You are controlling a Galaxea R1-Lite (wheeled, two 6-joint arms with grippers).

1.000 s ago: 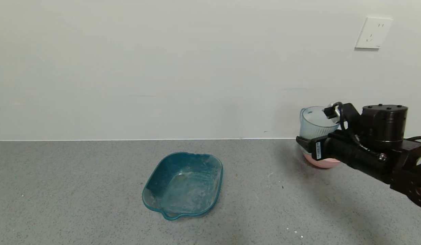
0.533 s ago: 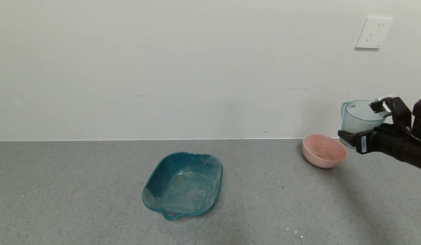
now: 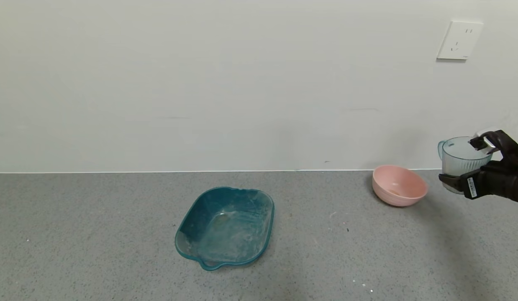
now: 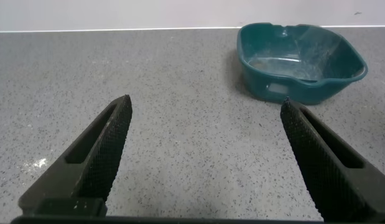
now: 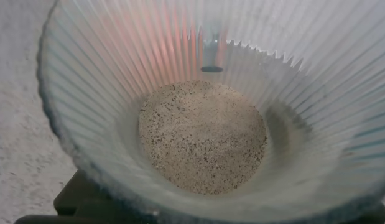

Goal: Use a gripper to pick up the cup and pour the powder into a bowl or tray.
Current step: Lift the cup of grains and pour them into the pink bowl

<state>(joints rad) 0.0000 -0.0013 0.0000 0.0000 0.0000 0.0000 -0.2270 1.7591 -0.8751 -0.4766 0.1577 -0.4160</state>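
Grey speckled worktop [image 3: 96, 234] runs up to a plain pale wall, and I read the scene from my left side across. My left end effector [image 4: 201, 146] shows only in its own wrist view: its two black ribbed fingers [image 4: 105, 146] are spread wide with nothing between them, well above bare worktop and pointing toward the teal tray [image 4: 301, 59]. In the head view that teal tray [image 3: 225, 225] sits near the middle of the worktop, squarish, with a handle on its near edge and pale dusty smears inside.

Further right, close to the wall, the pink bowl [image 3: 399, 186] stands upright on the worktop, with a small tan trace at its bottom. Above it on the wall I see a white socket [image 3: 460, 40].

At the far right edge my right end effector [image 3: 472, 165] grips the cup [image 3: 464, 161], one finger over the rim and the other under the ribbed side. I see the cup upright, lifted off the worktop, beside the pink bowl on its right and apart from it. The right wrist view looks down into the cup [image 5: 211, 112], and I can see the powder [image 5: 201, 134] lying as a flat speckled tan layer across its bottom.
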